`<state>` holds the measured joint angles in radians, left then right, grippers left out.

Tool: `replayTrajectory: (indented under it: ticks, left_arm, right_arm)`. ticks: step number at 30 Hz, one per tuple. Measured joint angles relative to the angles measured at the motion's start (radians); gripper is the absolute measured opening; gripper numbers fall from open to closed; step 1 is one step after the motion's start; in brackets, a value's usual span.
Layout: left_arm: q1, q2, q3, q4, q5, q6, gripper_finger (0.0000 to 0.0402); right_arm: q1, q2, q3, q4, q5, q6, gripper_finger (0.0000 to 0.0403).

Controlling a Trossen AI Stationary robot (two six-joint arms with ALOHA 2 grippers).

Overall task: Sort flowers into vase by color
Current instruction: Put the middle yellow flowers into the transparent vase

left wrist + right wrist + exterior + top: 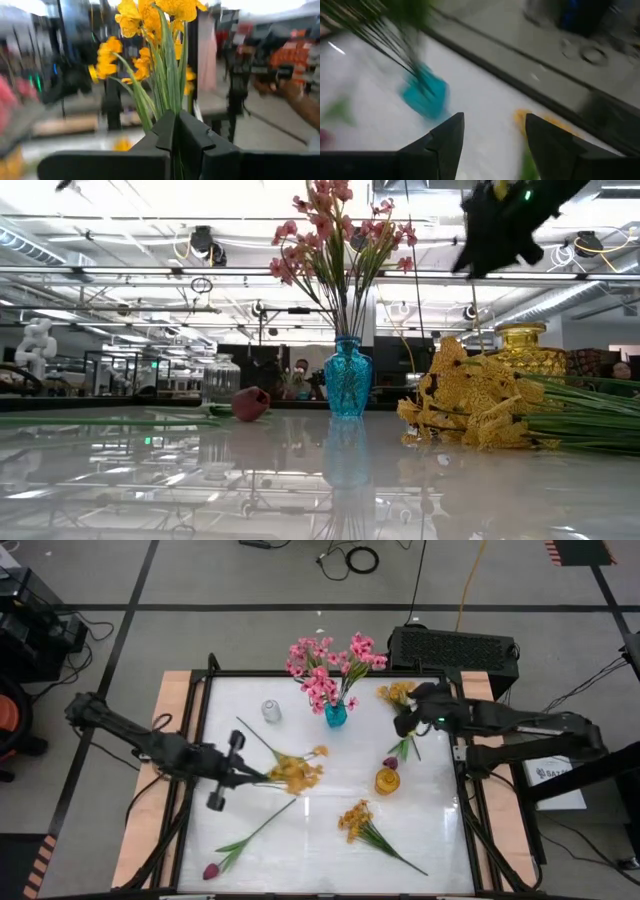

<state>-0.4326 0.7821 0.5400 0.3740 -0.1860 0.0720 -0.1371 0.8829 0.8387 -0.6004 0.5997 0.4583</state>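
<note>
My left gripper [240, 772] is at the table's left middle, shut on a yellow-orange spray [292, 775] [150, 30]. My right gripper [405, 722] [492, 135] hangs open above the far right part of the table, beside another yellow spray [397, 692] and a little right of the blue vase [336, 714] [349, 380] [425, 95]. Pink sprays [325, 665] stand with their stems in that vase. A third yellow spray [356, 820] [470, 405] lies flat near the amber vase [387, 781] [525, 345]. One magenta tulip [391, 762] lies by the amber vase, and another [211, 870] lies near the front left corner. My left gripper pinches the spray's bundle of green stems [167, 107] between its two shut fingers. The stems run on along the fingers and past their tips, toward the table's right, with the yellow blossoms [135, 20] beyond. The blossoms are clear of the table.
A clear glass jar [271, 711] [220, 377] stands left of the blue vase. A loose green stem [258, 738] lies just beyond the held spray. A dark box [455, 645] sits behind the table's far right edge. Bare white tabletop [300, 850] shows in the near middle.
</note>
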Motion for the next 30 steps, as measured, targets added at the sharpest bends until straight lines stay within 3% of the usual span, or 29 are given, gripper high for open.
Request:
replayTrajectory:
  ticks: [4,8,14,18,21,26,30]
  left_arm:
    - [0.006,-0.015,0.000,0.190,-0.061,0.152,0.0019]
    - [0.041,-0.015,0.000,0.351,-0.071,0.197,0.0019]
    - [0.077,0.005,0.000,0.460,-0.005,0.198,0.0019]
    - [0.090,0.053,0.000,0.581,-0.001,0.198,0.0019]
    - [0.097,0.098,0.000,0.648,-0.001,0.198,0.0019]
    - [0.117,0.166,0.000,0.720,-0.006,0.198,0.0019]
    - [0.129,0.191,0.000,0.740,-0.008,0.196,0.0019]
  right_arm:
    - [0.084,-0.032,0.000,0.173,-0.027,-0.073,0.0203]
    - [0.169,-0.003,0.000,0.395,-0.062,-0.193,0.0203]
    - [0.265,0.108,0.000,0.838,-0.215,-0.398,0.0203]
    - [0.318,0.236,0.016,1.104,-0.256,-0.491,0.0203]
    - [0.334,0.346,0.105,1.116,-0.260,-0.494,0.0203]
    - [0.336,0.558,0.339,0.881,-0.268,-0.459,0.0203]
    - [0.333,0.730,0.487,0.833,-0.350,-0.486,0.0203]
